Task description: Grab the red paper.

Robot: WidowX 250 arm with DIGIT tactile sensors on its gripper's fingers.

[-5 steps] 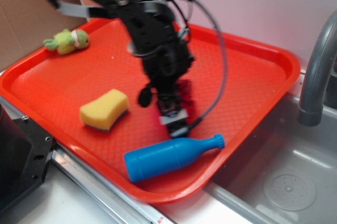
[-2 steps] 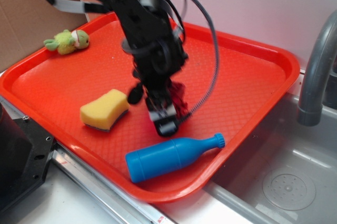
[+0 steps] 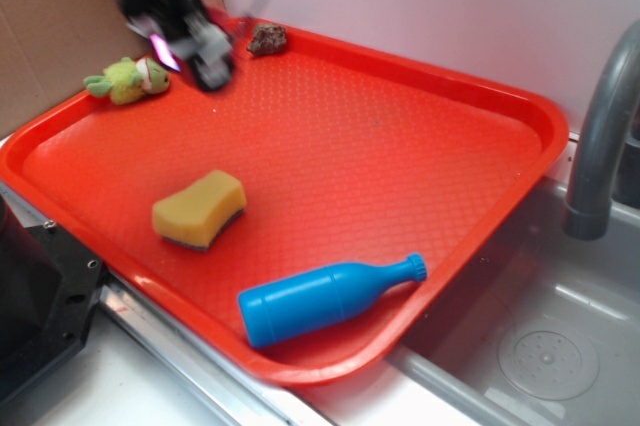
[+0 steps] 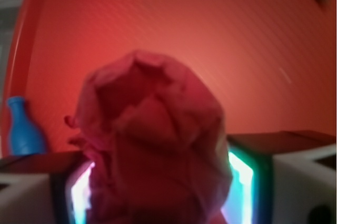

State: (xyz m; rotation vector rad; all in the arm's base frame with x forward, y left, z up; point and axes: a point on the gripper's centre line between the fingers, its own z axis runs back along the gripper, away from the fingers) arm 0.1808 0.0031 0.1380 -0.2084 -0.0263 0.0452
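In the wrist view the red paper (image 4: 152, 140), a dark-red wrinkled ball, fills the space between my two fingers and bulges out past their tips. My gripper (image 4: 158, 187) is shut on it, with the left finger (image 4: 31, 182) and the right finger (image 4: 295, 171) pressing its sides. The exterior view shows the gripper (image 3: 190, 51) blurred and raised over the far left corner of the orange-red tray (image 3: 400, 146). There the paper cannot be made out.
A yellow sponge (image 3: 198, 208) and a blue bottle (image 3: 325, 298) lie on the tray's near half. A brown stone (image 3: 267, 39) and a green plush toy (image 3: 128, 78) sit at the far rim. A grey faucet (image 3: 600, 146) and a sink (image 3: 540, 346) are at the right.
The arm has risen from the middle of the tray and swung to the far left corner, taking the red paper off the tray. The stone, hidden before, now shows.
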